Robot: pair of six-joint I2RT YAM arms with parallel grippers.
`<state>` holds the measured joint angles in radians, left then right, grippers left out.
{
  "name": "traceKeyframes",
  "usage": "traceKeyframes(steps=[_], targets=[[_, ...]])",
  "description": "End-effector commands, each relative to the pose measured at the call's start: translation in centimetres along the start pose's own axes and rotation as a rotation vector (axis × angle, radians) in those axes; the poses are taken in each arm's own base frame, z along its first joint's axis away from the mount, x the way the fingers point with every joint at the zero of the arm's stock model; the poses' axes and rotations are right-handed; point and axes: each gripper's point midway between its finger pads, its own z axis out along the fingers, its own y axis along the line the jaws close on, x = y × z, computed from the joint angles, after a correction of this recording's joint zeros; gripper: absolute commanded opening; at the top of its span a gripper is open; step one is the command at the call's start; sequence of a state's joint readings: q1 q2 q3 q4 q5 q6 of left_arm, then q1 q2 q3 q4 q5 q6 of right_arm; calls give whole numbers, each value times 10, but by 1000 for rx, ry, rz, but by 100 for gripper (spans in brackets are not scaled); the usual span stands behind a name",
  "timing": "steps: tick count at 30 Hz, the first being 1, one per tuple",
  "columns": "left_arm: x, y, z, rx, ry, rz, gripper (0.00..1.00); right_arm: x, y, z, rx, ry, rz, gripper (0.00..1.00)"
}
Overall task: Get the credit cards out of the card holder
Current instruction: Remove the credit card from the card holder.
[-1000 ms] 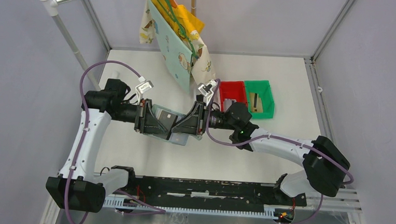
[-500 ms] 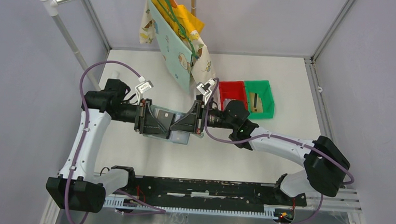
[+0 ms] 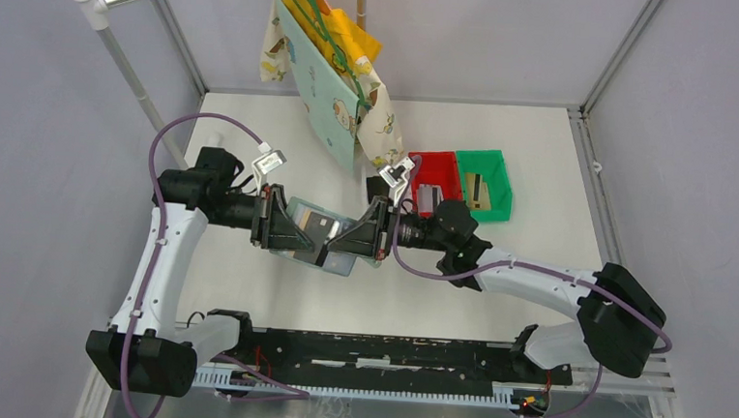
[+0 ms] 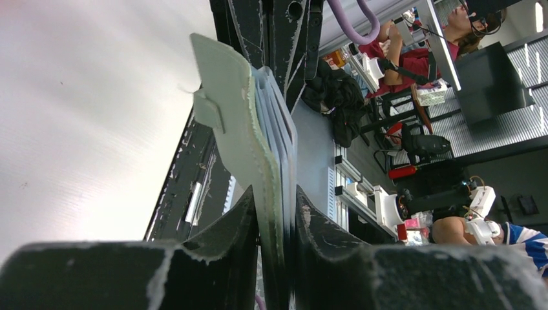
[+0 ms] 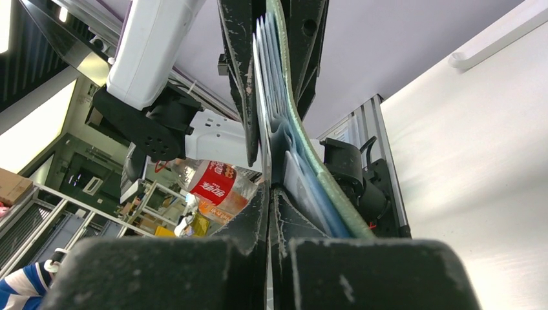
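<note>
Card holder [image 4: 226, 110] hangs in mid-air over the table [image 3: 495, 304], held between both arms. The left gripper [image 4: 274, 213] is clamped across its grey-green cover and pockets. The right gripper [image 5: 268, 194] has its fingers pressed nearly together on a thin pale card [image 5: 260, 97] at the open edge, though it could be a pocket wall. To do this well, the left should grip firmly while the right draws straight out along the pocket, without twisting, so that only one card slides. No writing is legible on the holder. A bottle [image 5: 216, 182] in the background bears a red label with white Coca-Cola-style script.
</note>
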<state>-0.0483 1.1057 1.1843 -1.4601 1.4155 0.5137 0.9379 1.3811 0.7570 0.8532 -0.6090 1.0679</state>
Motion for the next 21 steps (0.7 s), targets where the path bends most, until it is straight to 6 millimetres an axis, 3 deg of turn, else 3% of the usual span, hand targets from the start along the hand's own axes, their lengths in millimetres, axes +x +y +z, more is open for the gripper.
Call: traceKeyframes(steps=[1,8,11,15,21], targets=[[-10,-21,1,81,-43,30,27,-5,13,-4,-34,-28,-47,0],[-10,-21,1,83,-43,25,27,-5,14,-4,-50,-36,-40,3],[-9,-20,1,83,-43,27,27,-9,18,-3,-82,-57,-17,27],[-9,-20,1,84,-44,25,27,-17,23,4,-111,-77,-9,41],[-9,-19,1,79,-41,25,27,-22,27,11,-127,-76,-6,33]])
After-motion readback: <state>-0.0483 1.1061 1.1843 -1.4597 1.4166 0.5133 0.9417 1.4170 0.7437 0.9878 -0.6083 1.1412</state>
